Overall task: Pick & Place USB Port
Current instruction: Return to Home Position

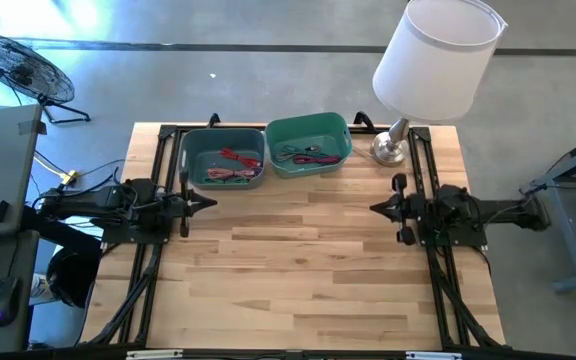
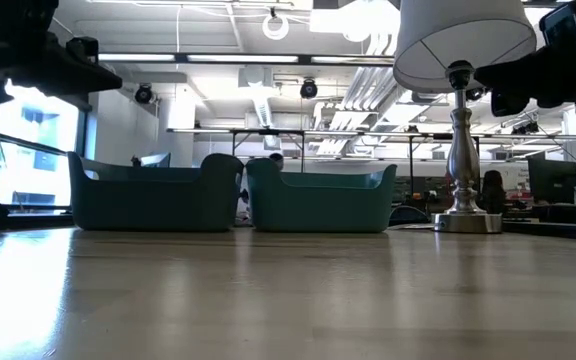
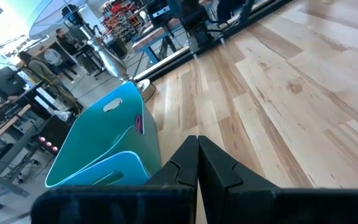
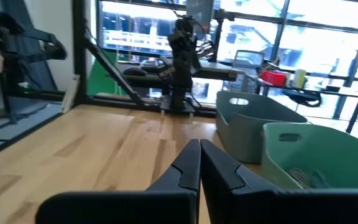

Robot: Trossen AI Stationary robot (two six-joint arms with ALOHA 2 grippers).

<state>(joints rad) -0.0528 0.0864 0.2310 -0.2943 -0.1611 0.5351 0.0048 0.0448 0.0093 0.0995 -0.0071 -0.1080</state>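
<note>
Two bins stand side by side at the table's far edge: a grey-blue bin on the left and a green bin on the right, each holding a tangle of red and dark cables. No single USB part can be told apart. My left gripper hovers shut above the table's left side, just near of the grey-blue bin. My right gripper hovers shut on the right side, near the lamp. Both hold nothing. The wrist views show each pair of fingers closed together.
A table lamp with a white shade and metal base stands at the far right corner beside the green bin. The bare wooden tabletop spreads between and in front of the arms. People and desks show in the room beyond.
</note>
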